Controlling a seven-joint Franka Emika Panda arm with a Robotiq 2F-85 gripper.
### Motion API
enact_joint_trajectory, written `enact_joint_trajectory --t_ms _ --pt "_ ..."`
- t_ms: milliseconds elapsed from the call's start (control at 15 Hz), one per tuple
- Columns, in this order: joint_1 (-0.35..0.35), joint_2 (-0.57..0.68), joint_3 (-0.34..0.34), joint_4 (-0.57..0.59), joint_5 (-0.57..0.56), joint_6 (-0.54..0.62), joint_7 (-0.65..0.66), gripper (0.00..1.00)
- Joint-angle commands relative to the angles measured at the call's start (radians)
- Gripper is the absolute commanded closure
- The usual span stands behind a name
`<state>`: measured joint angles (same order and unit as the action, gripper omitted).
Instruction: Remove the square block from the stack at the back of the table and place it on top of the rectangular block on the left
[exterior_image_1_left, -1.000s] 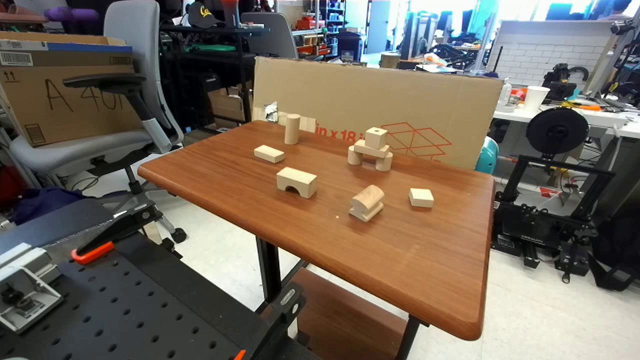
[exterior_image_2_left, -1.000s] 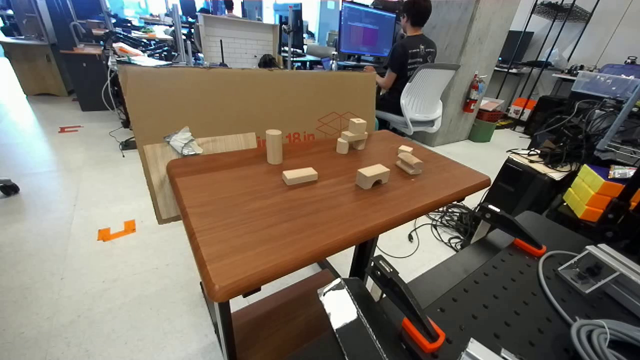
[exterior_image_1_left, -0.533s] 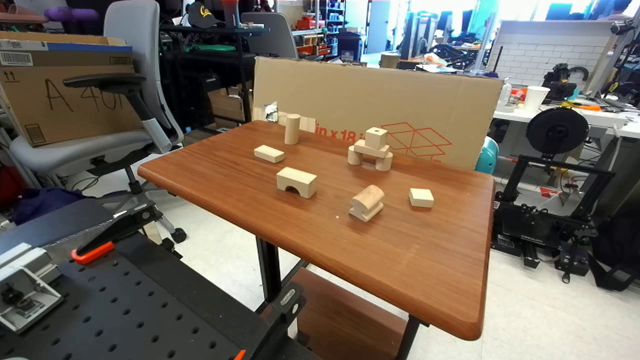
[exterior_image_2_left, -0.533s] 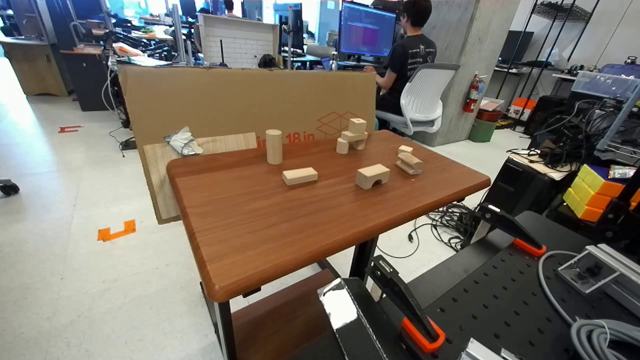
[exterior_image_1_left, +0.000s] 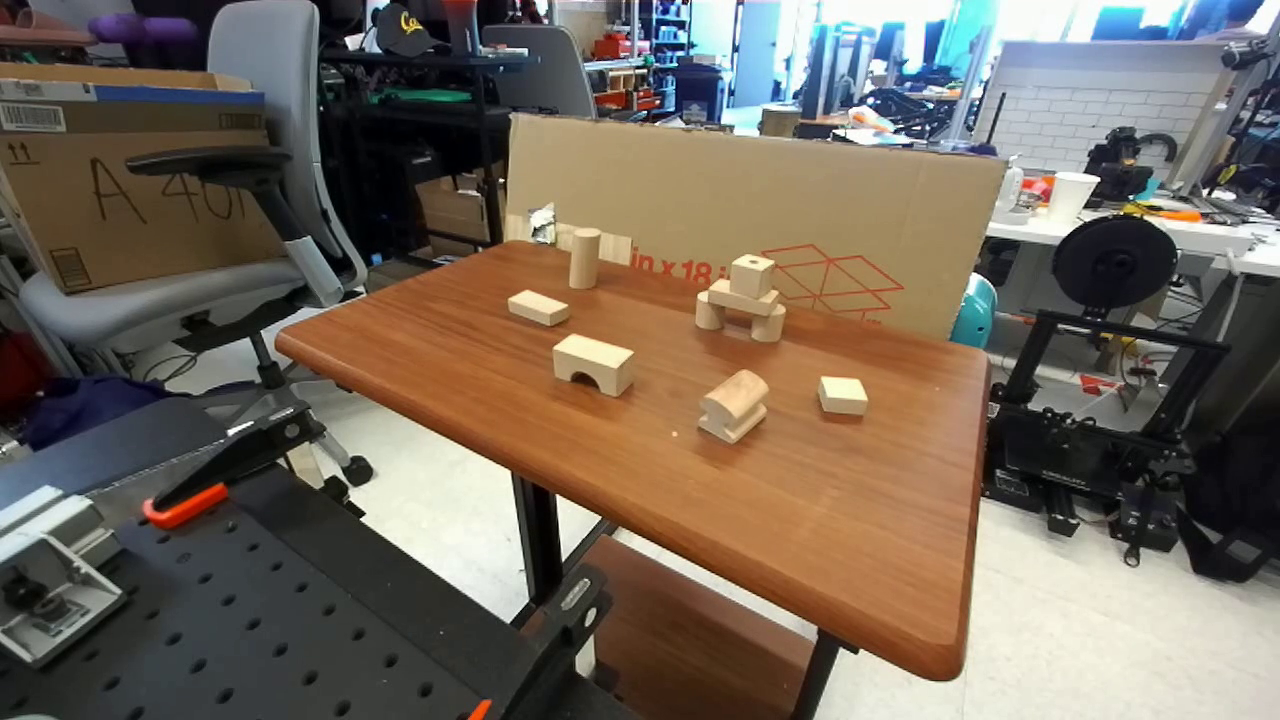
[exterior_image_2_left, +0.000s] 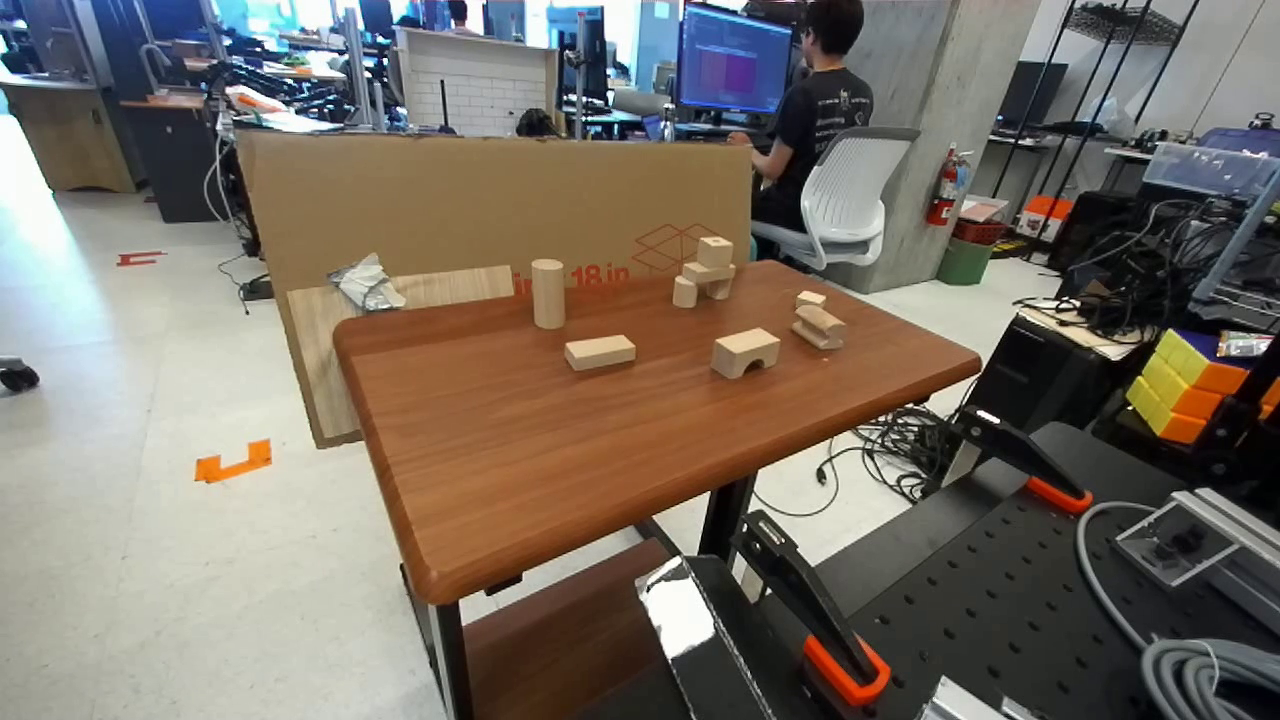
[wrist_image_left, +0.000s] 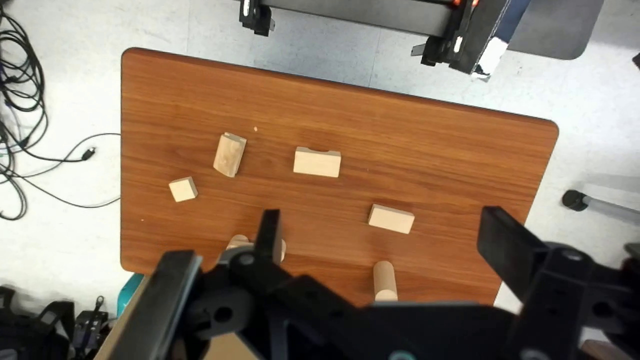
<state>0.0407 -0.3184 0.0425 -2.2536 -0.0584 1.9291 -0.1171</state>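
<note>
The square block (exterior_image_1_left: 752, 276), a pale cube with a small hole in its top, sits on top of the stack; it also shows in an exterior view (exterior_image_2_left: 715, 252). The stack (exterior_image_1_left: 742, 299) has a flat slab across short supports, near the table's back edge (exterior_image_2_left: 695, 272). The rectangular block (exterior_image_1_left: 538, 308) lies flat on the table (exterior_image_1_left: 850, 520), also in an exterior view (exterior_image_2_left: 600, 353) and the wrist view (wrist_image_left: 391, 219). My gripper (wrist_image_left: 383, 212) is open and empty, high above the table. In the wrist view its finger hides the square block and most of the stack (wrist_image_left: 239, 241). Both exterior views lack it.
An upright cylinder (exterior_image_1_left: 585, 259) stands behind the rectangular block. An arch block (exterior_image_1_left: 594, 364), a notched round-topped block (exterior_image_1_left: 735, 405) and a small low block (exterior_image_1_left: 843, 396) lie apart on the table. A cardboard sheet (exterior_image_1_left: 750, 180) stands along the back edge.
</note>
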Motion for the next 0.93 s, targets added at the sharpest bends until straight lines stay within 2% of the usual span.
enact_joint_trajectory --t_ms 0,267,533,867 --pt "-0.010 0.158 -0.040 0.113 0.011 0.047 -0.060 0.00" --pt "-0.030 0.313 -0.061 0.220 0.033 0.122 -0.036 0.00" --pt "-0.049 0.462 -0.067 0.338 0.073 0.136 -0.021 0.00" --pt "-0.062 0.613 -0.069 0.464 0.082 0.151 0.074 0.00"
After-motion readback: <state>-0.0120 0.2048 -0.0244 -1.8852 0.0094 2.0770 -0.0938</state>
